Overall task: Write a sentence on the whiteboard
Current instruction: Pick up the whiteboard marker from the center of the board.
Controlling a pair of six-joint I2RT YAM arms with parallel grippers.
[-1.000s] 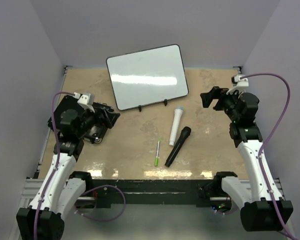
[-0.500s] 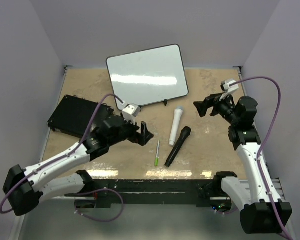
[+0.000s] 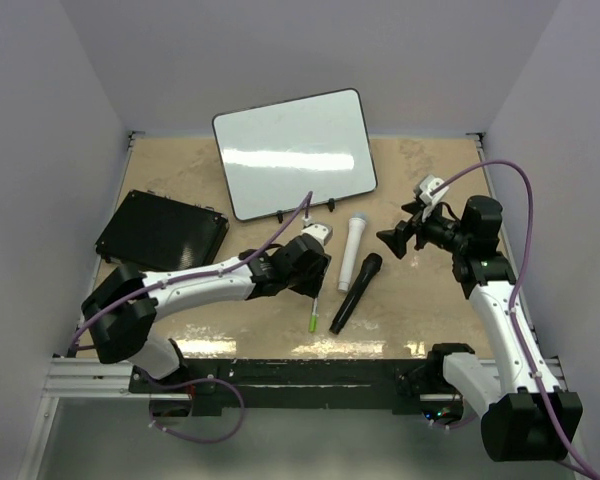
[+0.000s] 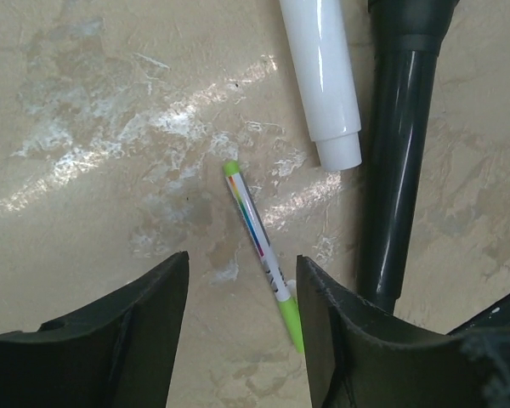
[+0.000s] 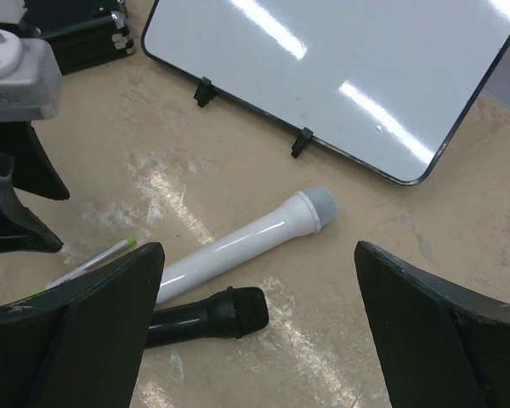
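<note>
The whiteboard leans on two small black feet at the back of the table; its glossy face is blank and no sentence shows on it. A thin white pen with green ends lies on the table. My left gripper hangs right over it. In the left wrist view the pen lies slantwise between my open left gripper fingers, its green cap close to the right finger and still on the table. My right gripper stands wide open and empty.
A white microphone and a black microphone lie just right of the pen, under my right gripper. A black hard case sits at the left. Walls close off the back and both sides.
My left arm swung from the black case at the left to the pen at the centre, and its jaws narrowed. The right gripper moved left and lower, toward the microphones.
</note>
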